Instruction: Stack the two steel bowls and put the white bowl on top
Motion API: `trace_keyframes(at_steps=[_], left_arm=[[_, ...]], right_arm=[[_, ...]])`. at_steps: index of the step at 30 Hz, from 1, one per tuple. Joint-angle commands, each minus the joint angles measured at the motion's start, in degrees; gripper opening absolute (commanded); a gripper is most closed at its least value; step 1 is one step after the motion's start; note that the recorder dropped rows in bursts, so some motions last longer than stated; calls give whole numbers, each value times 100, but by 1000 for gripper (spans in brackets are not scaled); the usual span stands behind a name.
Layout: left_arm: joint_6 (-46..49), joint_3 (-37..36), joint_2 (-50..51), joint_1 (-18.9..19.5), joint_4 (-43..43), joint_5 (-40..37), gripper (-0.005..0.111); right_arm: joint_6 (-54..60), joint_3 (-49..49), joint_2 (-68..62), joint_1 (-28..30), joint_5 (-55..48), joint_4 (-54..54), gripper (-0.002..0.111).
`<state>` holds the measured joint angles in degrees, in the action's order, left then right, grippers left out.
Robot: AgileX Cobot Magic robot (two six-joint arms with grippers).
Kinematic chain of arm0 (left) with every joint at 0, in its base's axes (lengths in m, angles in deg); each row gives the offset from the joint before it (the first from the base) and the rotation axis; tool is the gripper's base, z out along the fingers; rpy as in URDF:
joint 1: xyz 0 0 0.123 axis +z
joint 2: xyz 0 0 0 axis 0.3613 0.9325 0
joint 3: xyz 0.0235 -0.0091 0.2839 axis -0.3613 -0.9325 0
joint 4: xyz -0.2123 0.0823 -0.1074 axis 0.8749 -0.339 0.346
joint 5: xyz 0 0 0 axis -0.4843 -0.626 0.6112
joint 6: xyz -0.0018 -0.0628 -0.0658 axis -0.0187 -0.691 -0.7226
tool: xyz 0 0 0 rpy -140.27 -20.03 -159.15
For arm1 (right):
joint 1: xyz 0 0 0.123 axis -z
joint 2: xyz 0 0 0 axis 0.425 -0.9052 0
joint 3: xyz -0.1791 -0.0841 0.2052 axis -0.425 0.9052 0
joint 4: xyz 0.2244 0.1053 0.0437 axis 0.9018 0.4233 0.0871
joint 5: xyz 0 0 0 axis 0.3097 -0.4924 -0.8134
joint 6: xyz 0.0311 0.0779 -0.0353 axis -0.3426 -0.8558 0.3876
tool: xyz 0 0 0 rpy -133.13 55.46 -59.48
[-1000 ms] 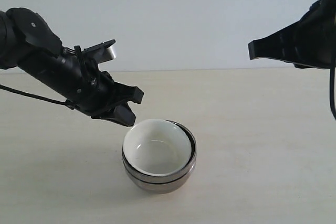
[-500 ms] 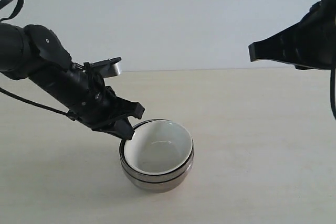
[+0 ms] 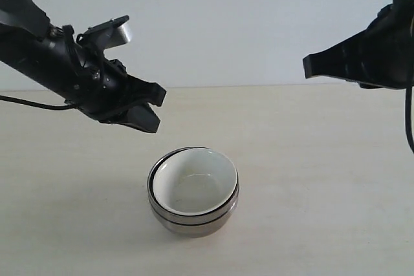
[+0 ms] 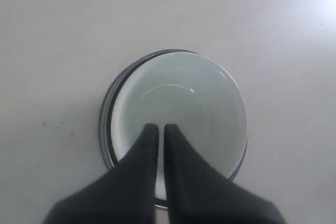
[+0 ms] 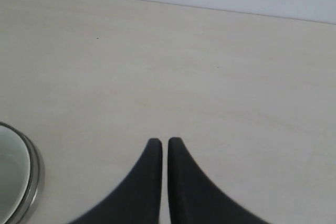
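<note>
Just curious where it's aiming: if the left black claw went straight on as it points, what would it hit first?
Probably the glossy white bowl: the left gripper, fingers shut, points into it from above, though depth is unclear.

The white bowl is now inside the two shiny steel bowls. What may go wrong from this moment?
1. The glossy white bowl sits off-centre in the stacked steel bowls, with a dark gap on one side; it may rock or shift if bumped.
2. The shut left gripper hangs above the stack's rim; a low sideways move might clip it.
</note>
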<state>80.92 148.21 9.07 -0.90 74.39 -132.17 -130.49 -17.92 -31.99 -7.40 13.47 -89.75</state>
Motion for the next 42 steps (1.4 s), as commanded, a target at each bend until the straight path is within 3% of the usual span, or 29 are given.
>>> trace_keyframes(at_steps=[1,4,8,13,25,30,42], left_arm=[[-29,33,-284,-22,-43,-270,4],[-29,-7,-566,-22,-218,-399,4],[-250,-330,-1196,-22,-227,62,4],[-250,-1004,-2429,-22,-144,448,4],[-196,-3791,-6146,-22,602,2246,4],[-196,-4824,-7391,-22,987,2720,4],[-196,-4972,-7744,-22,1038,2473,4]], right_arm=[[233,459,43,9,599,257,0],[102,755,43,9,860,257,0],[-11,777,105,9,837,242,0],[-598,964,686,-2,1743,218,0],[-761,2295,2648,-2,2466,230,0],[-771,2687,3305,-2,1813,286,0],[-771,2687,3294,-2,1756,286,0]])
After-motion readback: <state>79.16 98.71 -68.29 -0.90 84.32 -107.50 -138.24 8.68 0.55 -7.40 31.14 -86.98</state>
